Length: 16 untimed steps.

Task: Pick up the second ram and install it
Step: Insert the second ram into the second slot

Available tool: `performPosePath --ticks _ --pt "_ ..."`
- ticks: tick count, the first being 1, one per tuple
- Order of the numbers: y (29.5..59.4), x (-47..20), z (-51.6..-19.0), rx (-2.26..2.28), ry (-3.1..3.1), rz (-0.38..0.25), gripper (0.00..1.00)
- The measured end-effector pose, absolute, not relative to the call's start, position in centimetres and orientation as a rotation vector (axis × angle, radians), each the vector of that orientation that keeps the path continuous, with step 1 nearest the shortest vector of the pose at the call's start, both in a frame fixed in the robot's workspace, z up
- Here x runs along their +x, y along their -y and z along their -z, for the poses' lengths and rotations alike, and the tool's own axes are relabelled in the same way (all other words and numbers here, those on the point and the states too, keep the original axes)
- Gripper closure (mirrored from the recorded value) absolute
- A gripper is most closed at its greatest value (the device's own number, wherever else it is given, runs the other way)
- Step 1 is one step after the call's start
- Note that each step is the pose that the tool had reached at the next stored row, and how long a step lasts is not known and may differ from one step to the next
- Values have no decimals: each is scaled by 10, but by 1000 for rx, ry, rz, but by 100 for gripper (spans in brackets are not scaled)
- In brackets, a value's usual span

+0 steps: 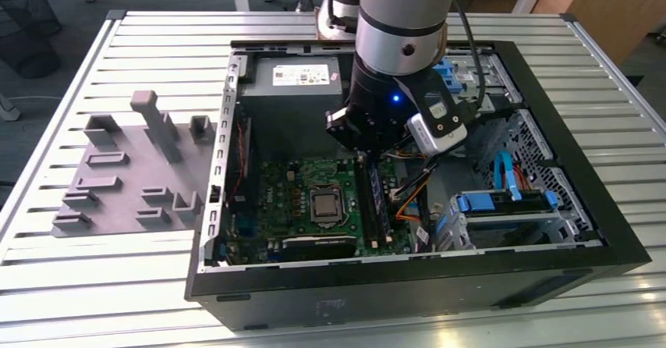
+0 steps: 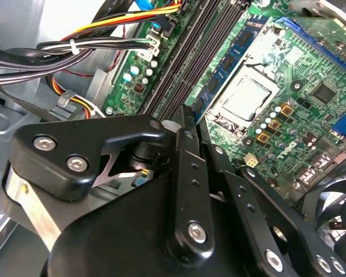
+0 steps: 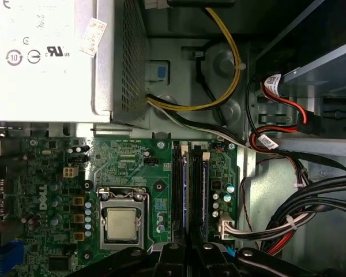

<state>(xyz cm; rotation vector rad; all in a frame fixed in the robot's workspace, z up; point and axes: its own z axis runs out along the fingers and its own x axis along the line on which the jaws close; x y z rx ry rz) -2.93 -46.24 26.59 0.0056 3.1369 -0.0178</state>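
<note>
Jaws of your gripper [image 2: 187, 118] are closed edge-on on the second ram [image 3: 196, 190], held upright directly over the black memory slots [image 2: 190, 57] beside the CPU socket [image 3: 122, 222], so it can seat straight.

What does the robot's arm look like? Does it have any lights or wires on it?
The arm is a fat, shiny silver-grey tube with a black band and a black lower part. A tiny blue light glows on the black part. A black cable runs down its side, and a white and grey box sits near the wrist. The gripper is glossy black metal, with flat linked bars joined by silver screws.
</note>
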Motion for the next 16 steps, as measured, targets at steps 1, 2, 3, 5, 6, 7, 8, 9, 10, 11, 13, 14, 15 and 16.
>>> performPosePath --ticks 1,2,3,5,6,7,8,9,10,11,13,14,15,16 --pt "462 -29 -266 6 -3137 18 86" --pt "462 -29 -266 6 -3137 18 86" --pt "462 -29 -266 6 -3137 18 86" --pt "462 -29 -265 6 -3137 17 86" --pt "462 -29 -264 6 -3137 17 86" --pt "462 -29 -263 8 -3137 17 86" --pt "462 -29 -261 11 -3137 18 86" --pt "462 -29 -260 13 -3137 18 86" --pt "462 -29 -258 14 -3137 18 86" --pt "462 -29 -257 15 -3137 18 86" --pt "463 -29 -254 16 -3137 18 86" --pt "463 -29 -253 17 -3137 18 86" --pt "463 -29 -252 19 -3137 18 86" --pt "464 -29 -251 23 -3137 18 86"
